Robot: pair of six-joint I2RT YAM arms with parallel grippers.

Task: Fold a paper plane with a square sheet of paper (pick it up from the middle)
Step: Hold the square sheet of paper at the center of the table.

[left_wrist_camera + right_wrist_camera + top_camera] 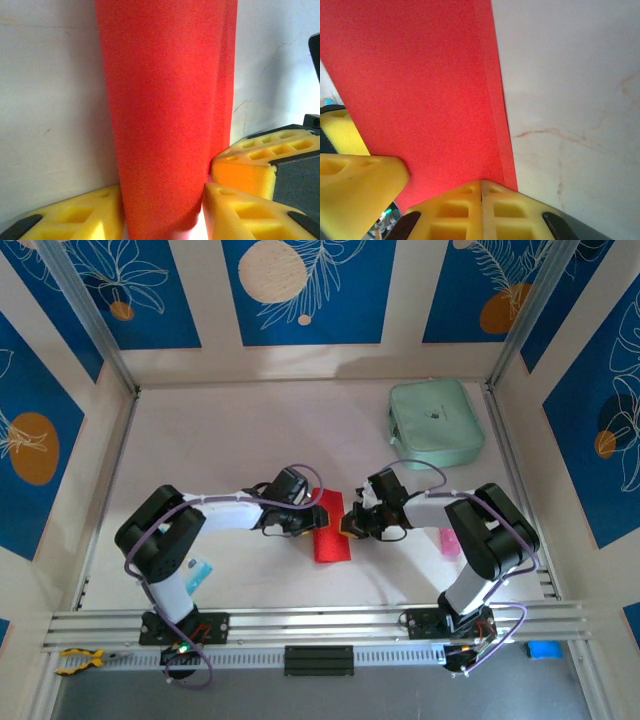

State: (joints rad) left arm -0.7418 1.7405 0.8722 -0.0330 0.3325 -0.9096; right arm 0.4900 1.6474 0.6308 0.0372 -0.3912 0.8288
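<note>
The square sheet of paper (332, 538) is bright red and folded into a narrow strip, not a pointed plane shape. It lies on the white table between the two arms. My left gripper (318, 517) reaches it from the left. In the left wrist view the strip (165, 115) bulges upward between the yellow fingers (75, 216), one at each long edge, and the left gripper (162, 212) stands partly open. My right gripper (350, 525) is shut, its tips (481, 184) meeting on the paper (420, 85) near a folded edge.
A mint-green pouch (436, 423) lies at the back right. A pink item (451, 542) sits by the right arm and a blue-and-white packet (198, 572) by the left arm's base. Walls close in the table on three sides.
</note>
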